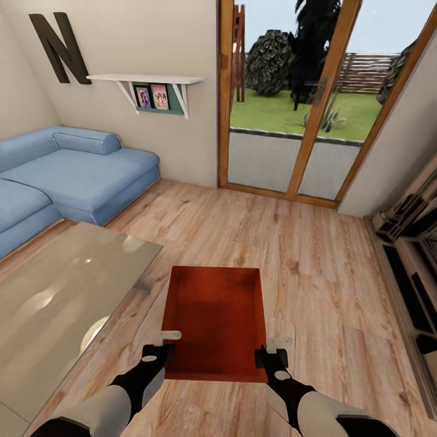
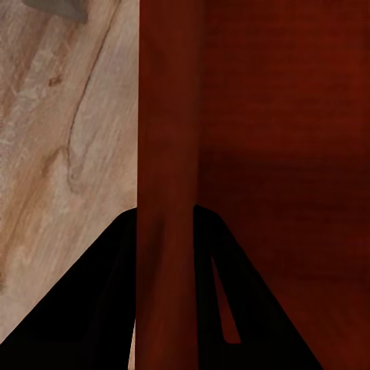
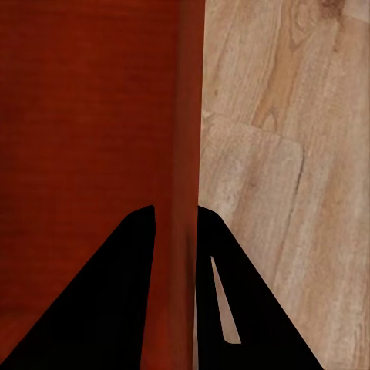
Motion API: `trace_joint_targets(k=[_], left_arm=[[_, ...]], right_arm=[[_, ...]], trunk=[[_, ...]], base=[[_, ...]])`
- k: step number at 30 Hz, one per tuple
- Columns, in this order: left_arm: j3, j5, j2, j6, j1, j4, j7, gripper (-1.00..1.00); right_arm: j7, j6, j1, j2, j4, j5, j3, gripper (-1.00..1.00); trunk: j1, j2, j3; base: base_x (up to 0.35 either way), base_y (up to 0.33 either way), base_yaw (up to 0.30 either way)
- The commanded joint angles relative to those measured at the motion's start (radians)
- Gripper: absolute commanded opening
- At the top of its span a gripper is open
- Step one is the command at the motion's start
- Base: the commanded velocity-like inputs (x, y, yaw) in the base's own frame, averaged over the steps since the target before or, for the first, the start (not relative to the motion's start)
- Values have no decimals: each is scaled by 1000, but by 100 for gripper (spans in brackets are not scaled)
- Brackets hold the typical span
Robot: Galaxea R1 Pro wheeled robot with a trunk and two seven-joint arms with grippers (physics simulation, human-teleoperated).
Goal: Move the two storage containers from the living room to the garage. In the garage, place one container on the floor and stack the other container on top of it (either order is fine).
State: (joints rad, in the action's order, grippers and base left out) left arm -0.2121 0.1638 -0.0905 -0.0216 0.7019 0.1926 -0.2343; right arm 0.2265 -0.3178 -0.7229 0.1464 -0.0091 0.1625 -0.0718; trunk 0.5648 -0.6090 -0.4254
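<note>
Grippers sit low in the head view, one at each near corner of a red-orange storage container (image 1: pixel 215 321). Left gripper (image 1: pixel 159 353) at lower left of centre, right gripper (image 1: pixel 271 358) at lower right of centre — each pinching a side wall of the container. In the left wrist view the left gripper's (image 2: pixel 166 231) two dark fingers (image 2: pixel 100 308) stand on either side of the red wall, closed on it, with the container (image 2: pixel 270 154) interior on one side and wood planks on the other. The right wrist view gives the same: right gripper (image 3: pixel 176 227) straddling the wall, one finger inside the container (image 3: pixel 85 116), one outside above the planks. Both arms, black forearms running into white sleeves, enter from the bottom edge.

Container is open-topped and lies in the lower middle of the head frame, over the light wood-plank floor (image 1: pixel 303 261) of the living room; whether it touches the floor I cannot tell.

Left of it, a glass-topped table (image 1: pixel 54 303) fills the lower left. Beyond, at mid left — a blue corner sofa (image 1: pixel 73 176). At the right edge, dark shelving (image 1: pixel 413 255). On the far cream wall, upper left, a large dark letter N (image 1: pixel 60 45) and a white shelf (image 1: pixel 145 82) with small pictures under it. Upper centre to right, wood-framed glass doors (image 1: pixel 303 97) with lawn, bushes and a fence outside.
</note>
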Motion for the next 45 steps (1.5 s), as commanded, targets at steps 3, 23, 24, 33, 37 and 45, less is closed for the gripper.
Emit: trace_joint_targets(k=[3,23,24,33,37,45], left_arm=[[56,62,-3,-3,2,1,-13,-100],[57,62,-3,-3,2,1,-13,-100],[56,62,-3,-3,2,1,-13,-100],[57,62,-3,-3,2,1,-13,-100],[57,62,-3,-3,2,1,-13,-100],[57,62,-3,-3,2,1,-13,-100]], right_arm=[[49,-8,0,1,1,-8,-9,-100],[84,-12,0,5,-2,-15,-13,-100],[85,-12,0,5,-2,-15,-13,-100],[89,-13,0,5,-2,-15,-13,-100],[89,-14,0,5,-2,-15,-13,-100],[89,-15,0,4,-2,-15,-13,-100]], trunk=[[0,-1,-1],[0,-1,5],[0,-1,7],[0,-1,21],[0,-1,27],[0,-1,35]], base=[[0,0,0],[0,0,0],[0,0,0],[0,0,0],[0,0,0],[0,0,0]])
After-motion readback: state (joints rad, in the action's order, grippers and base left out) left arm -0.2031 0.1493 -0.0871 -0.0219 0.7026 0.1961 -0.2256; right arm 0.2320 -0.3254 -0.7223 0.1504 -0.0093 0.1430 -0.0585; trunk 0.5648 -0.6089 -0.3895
